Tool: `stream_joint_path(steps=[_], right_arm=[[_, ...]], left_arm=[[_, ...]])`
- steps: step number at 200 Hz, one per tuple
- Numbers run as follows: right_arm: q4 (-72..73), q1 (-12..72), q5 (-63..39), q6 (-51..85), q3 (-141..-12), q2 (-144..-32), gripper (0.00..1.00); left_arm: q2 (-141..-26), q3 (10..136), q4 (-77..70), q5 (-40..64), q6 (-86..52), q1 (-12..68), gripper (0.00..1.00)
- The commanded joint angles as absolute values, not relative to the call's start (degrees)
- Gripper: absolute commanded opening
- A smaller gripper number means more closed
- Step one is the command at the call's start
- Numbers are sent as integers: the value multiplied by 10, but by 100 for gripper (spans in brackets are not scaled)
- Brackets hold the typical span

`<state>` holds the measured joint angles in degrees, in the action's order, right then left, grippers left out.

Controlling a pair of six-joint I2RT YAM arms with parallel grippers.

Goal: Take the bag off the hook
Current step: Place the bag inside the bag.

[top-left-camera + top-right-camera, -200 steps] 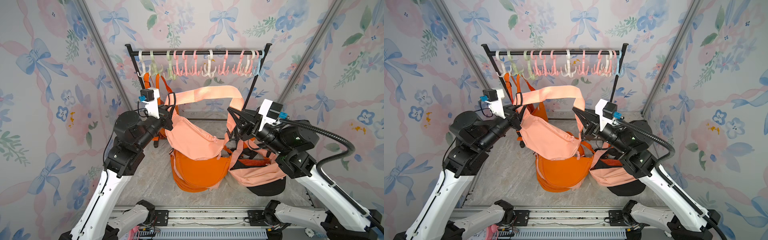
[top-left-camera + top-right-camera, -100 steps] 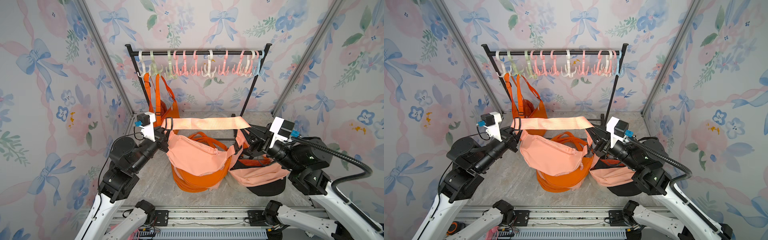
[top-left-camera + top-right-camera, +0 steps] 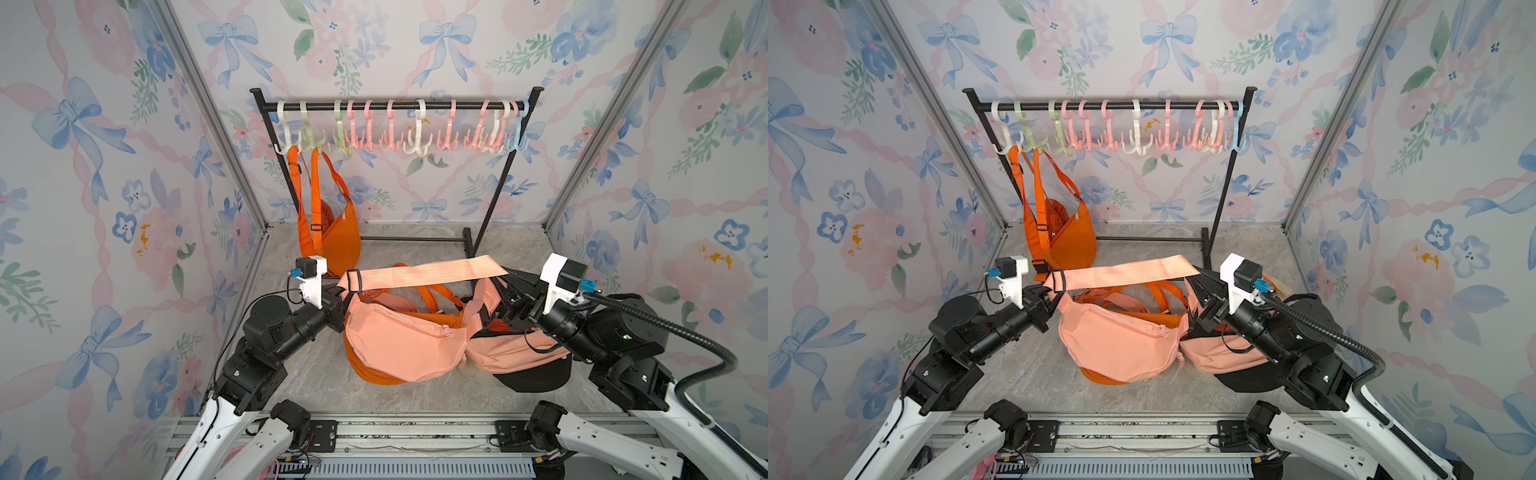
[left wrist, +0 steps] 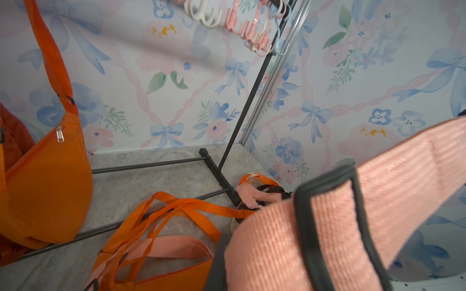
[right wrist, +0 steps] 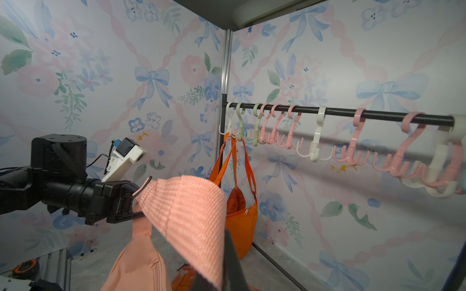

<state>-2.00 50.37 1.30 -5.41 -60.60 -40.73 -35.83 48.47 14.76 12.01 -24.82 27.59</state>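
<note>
The bag (image 3: 401, 338), a peach waist pouch, is already clear of the hooks (image 3: 417, 139) on the rail. It hangs low in the centre of both top views, and its underside seems to rest on an orange tote (image 3: 374, 374) lying on the floor. The lifting-off looks done; what appears left is to let go and draw back. The left gripper (image 3: 341, 297) is clenched on the strap (image 3: 424, 272) beside its black buckle. The right gripper (image 3: 505, 279) is clenched on the strap's other end, and the strap stretches almost level across the frame. The pouch's long axis runs left to right, with the zip facing the camera and sloping down rightward. An orange shoulder bag (image 3: 338, 241) hangs from hooks at the rail's left end.
</note>
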Motion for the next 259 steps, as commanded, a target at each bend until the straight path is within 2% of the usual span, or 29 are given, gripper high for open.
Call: stream_joint_path(steps=[1, 39, 105, 169, 194, 229, 259], right_arm=[[-15, 507, 107, -55, -579, -404, 0], [22, 483, 135, -37, -518, -441, 0], [63, 342, 57, 69, -485, -540, 0], [135, 318, 42, 84, -484, -635, 0], [170, 303, 26, 92, -484, -675, 6], [200, 284, 33, 107, -487, -733, 13], [230, 273, 40, 115, -477, -771, 26]], left_arm=[[-357, 451, 148, 103, -271, 278, 0], [-375, 374, 105, 83, -296, 281, 0], [-426, 302, 20, 43, -313, 283, 0], [-520, 312, -55, 19, -328, 285, 0], [-557, 323, -87, -4, -336, 285, 0], [-618, 335, -120, -28, -349, 285, 14], [-672, 350, -136, -29, -350, 289, 31]])
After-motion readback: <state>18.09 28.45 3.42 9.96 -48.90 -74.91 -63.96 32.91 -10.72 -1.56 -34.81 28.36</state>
